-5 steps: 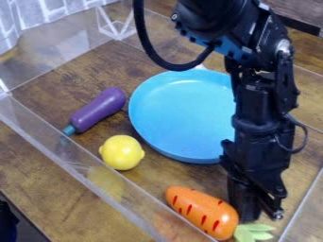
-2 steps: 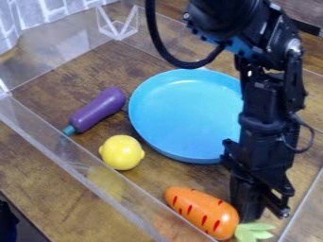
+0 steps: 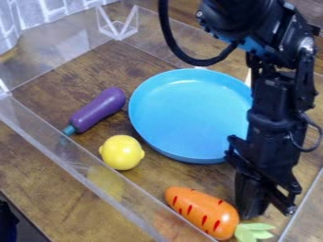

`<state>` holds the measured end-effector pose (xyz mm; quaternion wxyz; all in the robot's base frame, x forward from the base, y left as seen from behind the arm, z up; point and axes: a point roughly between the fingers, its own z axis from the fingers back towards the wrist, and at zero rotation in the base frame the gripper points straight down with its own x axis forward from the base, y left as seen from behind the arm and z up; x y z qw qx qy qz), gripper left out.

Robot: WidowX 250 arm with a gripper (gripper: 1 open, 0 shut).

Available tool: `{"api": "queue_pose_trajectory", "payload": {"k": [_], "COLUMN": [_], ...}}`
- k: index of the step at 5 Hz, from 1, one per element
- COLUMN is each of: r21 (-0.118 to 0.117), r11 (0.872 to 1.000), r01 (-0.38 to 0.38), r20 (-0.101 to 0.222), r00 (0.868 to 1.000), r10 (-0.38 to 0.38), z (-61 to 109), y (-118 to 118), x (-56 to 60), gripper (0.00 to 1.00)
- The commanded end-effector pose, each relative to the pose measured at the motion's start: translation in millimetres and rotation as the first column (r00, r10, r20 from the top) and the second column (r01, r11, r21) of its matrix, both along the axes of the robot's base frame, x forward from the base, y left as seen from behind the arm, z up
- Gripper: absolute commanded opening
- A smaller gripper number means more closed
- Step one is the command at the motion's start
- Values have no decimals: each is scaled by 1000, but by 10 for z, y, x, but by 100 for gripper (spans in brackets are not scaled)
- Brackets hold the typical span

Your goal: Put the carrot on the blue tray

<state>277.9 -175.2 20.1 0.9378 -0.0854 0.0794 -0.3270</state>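
The glossy, striped orange carrot (image 3: 203, 212) lay on the wood-grain surface (image 3: 51, 95) (green leafy top by the black end effector (image 3: 258, 210)), just off the blue tray (image 3: 190, 113). The end effector's jaws were closed, gripping nothing visible. The tray was round, smooth plastic with a raised rim.

Work surface: a wooden tabletop (image 3: 51, 104) of dark brown planks, the grain running diagonally across the view, with worn, lighter streaks. Enclosure: low clear plastic walls (image 3: 76, 180) stood on the wood, one running along the near left edge toward the bottom, another along the far side at upper left; both caught pale reflections. Upper left corner: a grey-white, brick-patterned surface behind the far wall, its form unclear. Lower left corner: dark floor (image 3: 10, 222), indistinct. Light: even, soft, without hard shadows.
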Motion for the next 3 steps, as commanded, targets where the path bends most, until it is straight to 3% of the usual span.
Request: {"api": "queue_pose_trajectory", "payload": {"k": [1, 3], "r21": [-16, 5], "r11": [999, 994], "r01": [49, 106], "r20": [52, 48], "r00": [997, 993], "r10": [-48, -106], "z": [320, 327], "y": [-79, -119], "x": [32, 16], "gripper": [0, 0]}}
